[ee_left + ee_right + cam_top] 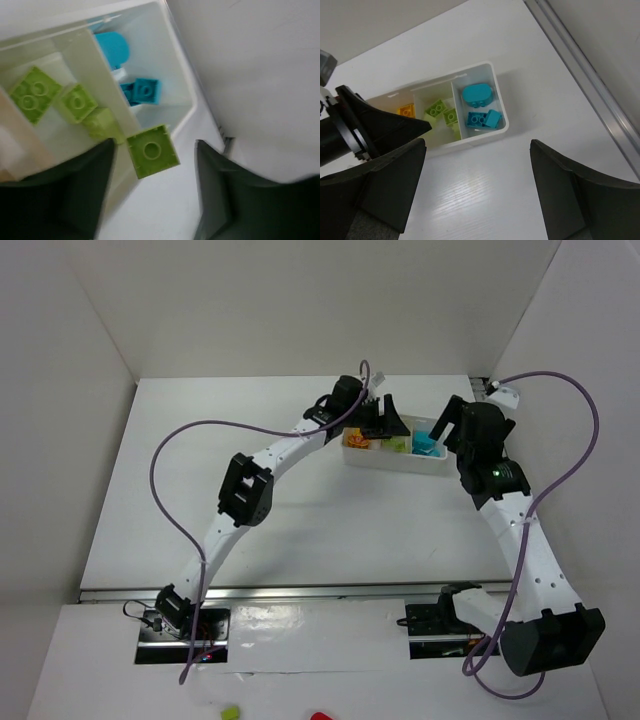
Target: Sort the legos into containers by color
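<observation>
The white three-compartment tray [396,466] stands at the table's far right. It holds an orange brick [406,110] on the left, lime green bricks [436,107] in the middle and cyan bricks [482,119] on the right. My left gripper [388,425] hovers over the tray, open [155,145]. A lime green brick [151,152] lies loose between its fingers, touching neither, over the tray's wall [175,65] near the middle compartment. My right gripper [450,430] is open and empty [477,145] above the bare table just in front of the tray's [480,137] cyan end.
A metal rail [580,60] runs along the table's right edge. White enclosure walls stand behind and at both sides. Purple cables [160,480] loop off both arms. A small green piece [231,712] and a red one [320,717] lie on the near ledge.
</observation>
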`<state>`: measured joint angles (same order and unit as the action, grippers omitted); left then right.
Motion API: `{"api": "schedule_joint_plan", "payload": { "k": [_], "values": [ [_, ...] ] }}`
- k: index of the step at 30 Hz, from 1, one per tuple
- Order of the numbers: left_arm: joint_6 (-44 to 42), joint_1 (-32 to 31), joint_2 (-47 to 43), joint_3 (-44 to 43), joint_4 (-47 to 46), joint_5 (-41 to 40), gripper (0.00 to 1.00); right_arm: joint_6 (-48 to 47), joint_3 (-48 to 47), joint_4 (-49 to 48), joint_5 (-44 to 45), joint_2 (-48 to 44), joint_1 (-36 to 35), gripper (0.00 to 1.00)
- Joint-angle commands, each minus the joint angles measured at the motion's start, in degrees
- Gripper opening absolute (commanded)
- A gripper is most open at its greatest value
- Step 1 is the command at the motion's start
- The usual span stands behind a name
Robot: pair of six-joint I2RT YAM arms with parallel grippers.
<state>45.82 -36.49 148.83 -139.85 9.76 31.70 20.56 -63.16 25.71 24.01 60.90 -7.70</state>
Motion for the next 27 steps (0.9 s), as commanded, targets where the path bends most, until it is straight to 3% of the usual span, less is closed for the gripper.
{"api": "schedule_joint_plan", "payload": {
  "k": [1, 2, 9, 11, 16, 19, 24, 27],
  "values": [
    [3.84, 0.54, 1.37, -2.79, -5.45, -0.59, 0.87, 0.36, 0.75, 1.61, 1.48, -1.84, 0.32, 0.92],
    [3.84, 0.54, 1.37, -1.92, -7.11, -0.59, 0.99, 0.36, 0.75, 1.62, 1.48, -1.84, 0.32, 0.92],
    [1.12, 0.54, -5.45, 0.53, -6.51, 2.13, 0.99, 0.88, -0.56, 2.67, 0.95, -1.32, 0.32, 0.92],
    [-1.17, 0.54, -9.51, 2.55, -4.93, 3.71, 0.99, 1.5, -1.36, 3.38, 1.65, -1.31, 0.32, 1.0],
    [-6.87, 1.69, -29.59, 16.87, -1.68, 2.93, 0.99, 6.51, -2.67, 7.33, 7.53, -1.31, 0.85, 1.0],
    [-14.25, 2.73, -38.85, 26.18, 4.82, -3.73, 1.0, 8.62, -2.07, 9.08, 8.77, 0.44, 0.85, 1.0],
    [-18.75, 8.88, -58.72, 49.09, 6.41, -13.5, 1.0, 9.15, 1.1, 10.32, 3.24, 1.85, 1.38, 1.0],
    [-20.15, 13.88, -66.53, 55.28, 8.96, -14.03, 1.0, 9.15, 3.48, 8.3, 1.13, 1.15, 1.38, 1.0]
  ]
}}
